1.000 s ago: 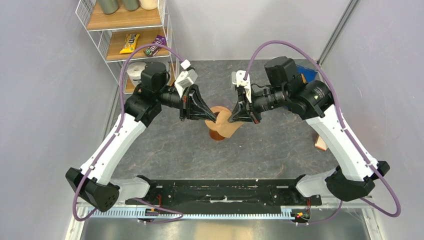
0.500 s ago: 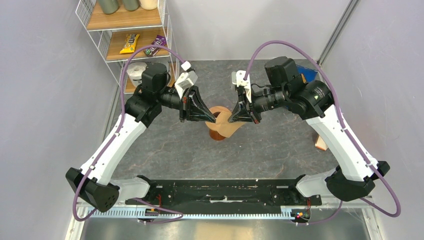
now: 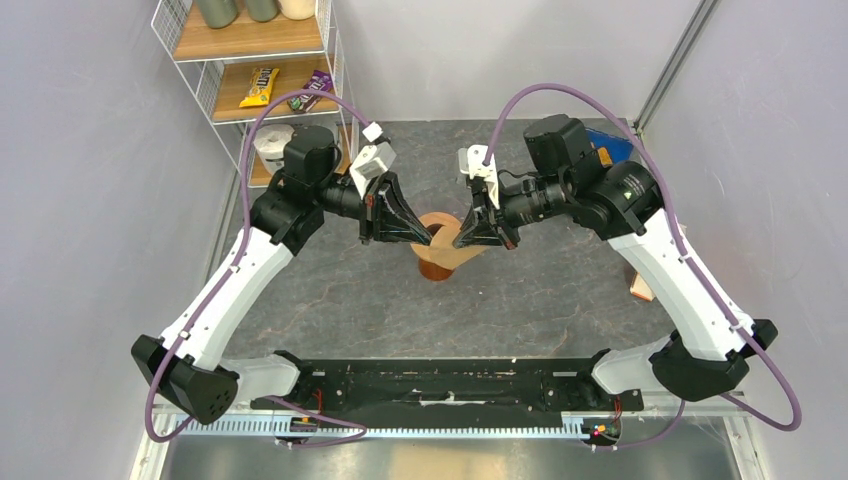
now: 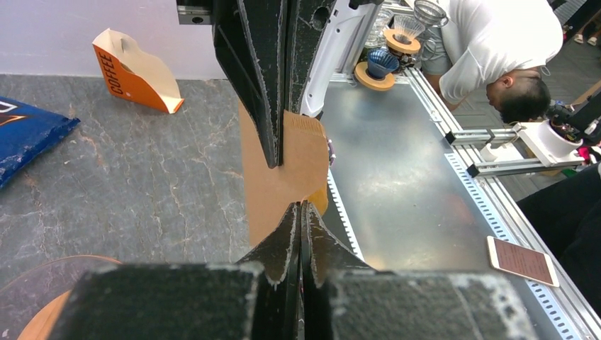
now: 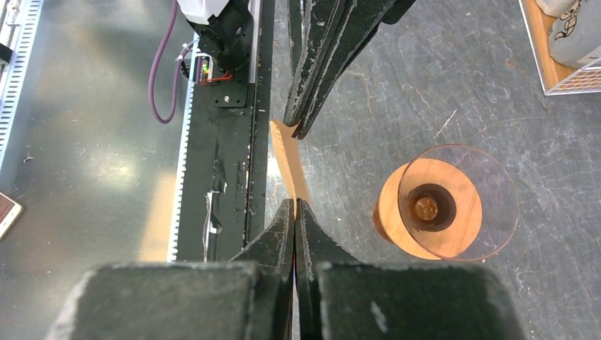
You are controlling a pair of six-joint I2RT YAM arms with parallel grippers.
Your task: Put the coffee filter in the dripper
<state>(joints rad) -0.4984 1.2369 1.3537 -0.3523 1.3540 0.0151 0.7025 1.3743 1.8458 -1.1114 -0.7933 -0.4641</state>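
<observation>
The coffee filter, a light-brown paper piece, hangs between my two grippers just above the dripper. My left gripper is shut on its left edge. My right gripper is shut on its right edge. In the left wrist view the filter stands flat-on beyond my left gripper. In the right wrist view the filter shows edge-on at my right gripper. There the orange-brown dripper, with its clear cone and dark hole, stands to the right on the stone table.
A wire shelf with snacks and a white paper roll stands at the back left. A blue bag and an orange filter box lie on the table's right side. A black rail runs along the near edge.
My right gripper has moved very slightly left toward the left gripper, and the filter between them looks much the same. The left arm has hardly moved.
</observation>
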